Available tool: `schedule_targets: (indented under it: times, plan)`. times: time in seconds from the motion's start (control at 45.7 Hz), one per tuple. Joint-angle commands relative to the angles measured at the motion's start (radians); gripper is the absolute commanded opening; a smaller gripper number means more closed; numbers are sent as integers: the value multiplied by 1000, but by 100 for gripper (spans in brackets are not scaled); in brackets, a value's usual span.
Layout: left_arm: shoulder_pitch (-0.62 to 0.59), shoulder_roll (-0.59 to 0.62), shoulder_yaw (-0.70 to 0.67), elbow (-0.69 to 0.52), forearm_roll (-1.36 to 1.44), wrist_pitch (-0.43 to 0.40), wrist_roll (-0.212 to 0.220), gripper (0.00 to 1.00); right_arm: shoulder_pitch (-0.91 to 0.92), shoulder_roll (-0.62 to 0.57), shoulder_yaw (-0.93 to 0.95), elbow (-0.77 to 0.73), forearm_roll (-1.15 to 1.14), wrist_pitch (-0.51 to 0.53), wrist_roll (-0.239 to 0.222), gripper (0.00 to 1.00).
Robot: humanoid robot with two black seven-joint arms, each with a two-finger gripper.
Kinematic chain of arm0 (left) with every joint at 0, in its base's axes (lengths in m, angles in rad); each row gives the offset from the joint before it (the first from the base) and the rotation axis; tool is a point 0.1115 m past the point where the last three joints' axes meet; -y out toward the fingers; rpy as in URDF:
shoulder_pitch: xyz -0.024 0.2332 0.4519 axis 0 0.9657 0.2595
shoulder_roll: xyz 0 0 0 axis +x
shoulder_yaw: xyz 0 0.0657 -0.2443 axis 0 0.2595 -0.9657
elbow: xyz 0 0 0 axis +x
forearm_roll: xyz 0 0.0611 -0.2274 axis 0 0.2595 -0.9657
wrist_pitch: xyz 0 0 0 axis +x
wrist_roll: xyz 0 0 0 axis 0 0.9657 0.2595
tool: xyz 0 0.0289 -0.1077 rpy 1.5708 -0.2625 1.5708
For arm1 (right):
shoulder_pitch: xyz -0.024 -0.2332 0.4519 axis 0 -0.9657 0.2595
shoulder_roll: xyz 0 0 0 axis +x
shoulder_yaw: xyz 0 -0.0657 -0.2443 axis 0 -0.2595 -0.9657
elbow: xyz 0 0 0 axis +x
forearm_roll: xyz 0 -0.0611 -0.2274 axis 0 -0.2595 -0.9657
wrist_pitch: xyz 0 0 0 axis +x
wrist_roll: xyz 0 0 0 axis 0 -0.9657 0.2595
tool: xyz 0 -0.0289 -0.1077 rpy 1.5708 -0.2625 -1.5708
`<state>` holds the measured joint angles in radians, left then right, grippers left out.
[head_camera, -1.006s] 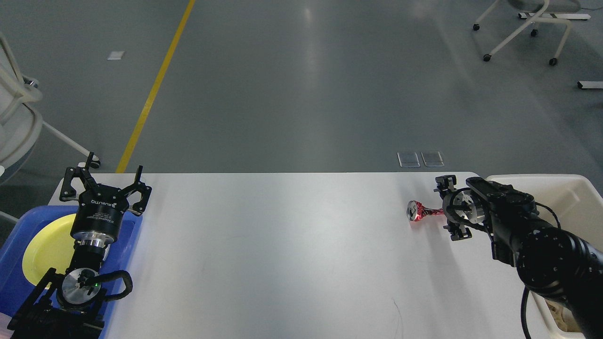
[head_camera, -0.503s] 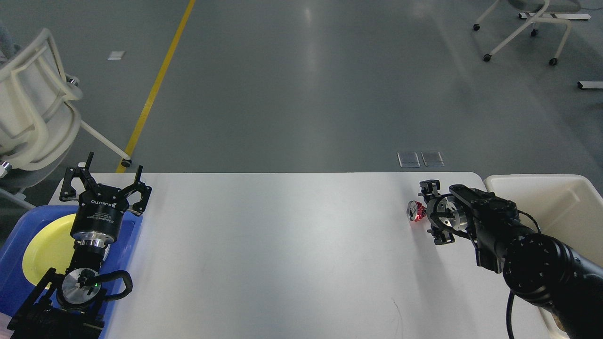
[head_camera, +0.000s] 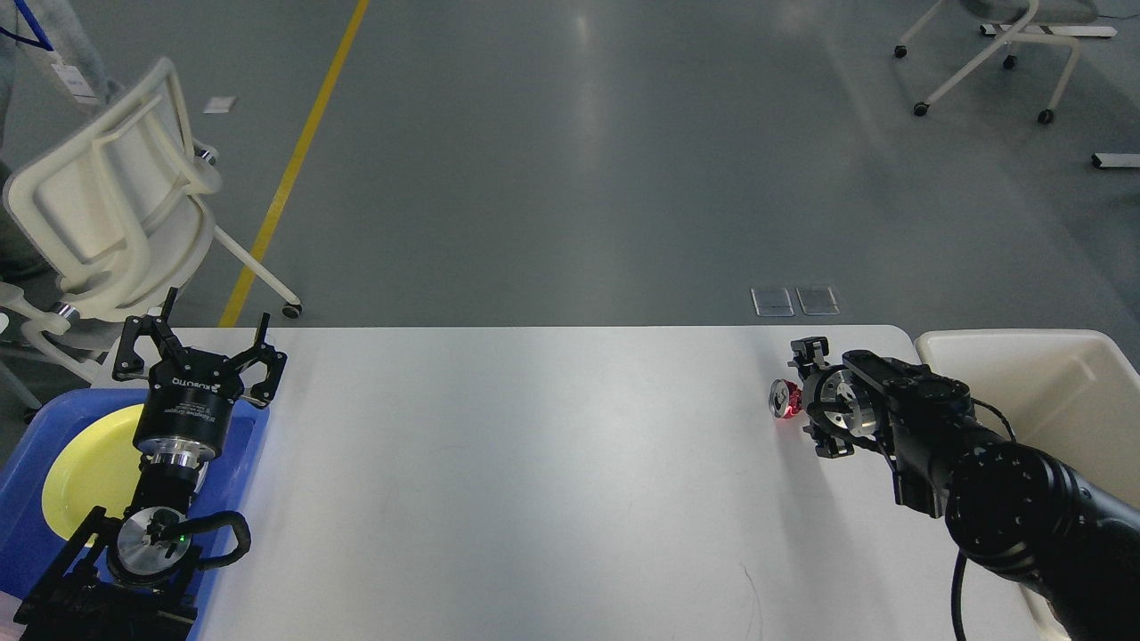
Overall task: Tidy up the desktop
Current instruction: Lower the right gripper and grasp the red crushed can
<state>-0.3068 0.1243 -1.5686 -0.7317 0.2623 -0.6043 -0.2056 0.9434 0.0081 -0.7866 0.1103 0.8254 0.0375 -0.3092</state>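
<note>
White bench (head_camera: 552, 481) spans most of view, nearly bare. Red crushed can (head_camera: 784, 398) lying on far right part of bench, just left of cream bin (head_camera: 1069, 356). Right gripper (head_camera: 804, 396) reaching at can, right up against it; jaws seen end-on and dark, cannot tell how far apart or whether gripping. Left gripper (head_camera: 198, 343) upright at far left over blue tray (head_camera: 254, 445), jaws spread wide, holding nothing. Yellow plate (head_camera: 85, 463) already in tray. White chair (head_camera: 116, 214) on floor beyond left corner. Judgement: tidy mostly done, can looks like last loose item on bench. Left to do: secure can, lift, carry right, drop in bin.
</note>
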Motion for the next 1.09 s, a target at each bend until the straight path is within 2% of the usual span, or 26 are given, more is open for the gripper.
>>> schedule_targets:
  times: [0.0, 0.306, 0.656, 1.072]
  plan:
    - [0, 0, -1, 0, 0, 0, 0, 96, 0, 10, 13, -1, 0, -4, 1, 94]
    - [0, 0, -1, 0, 0, 0, 0, 96, -2, 10, 20, -1, 0, -13, 18, 88]
    - [0, 0, -1, 0, 0, 0, 0, 96, -8, 18, 20, 0, 0, -13, 32, 86]
    - [0, 0, -1, 0, 0, 0, 0, 96, -15, 19, 18, 0, -3, -13, 36, 75]
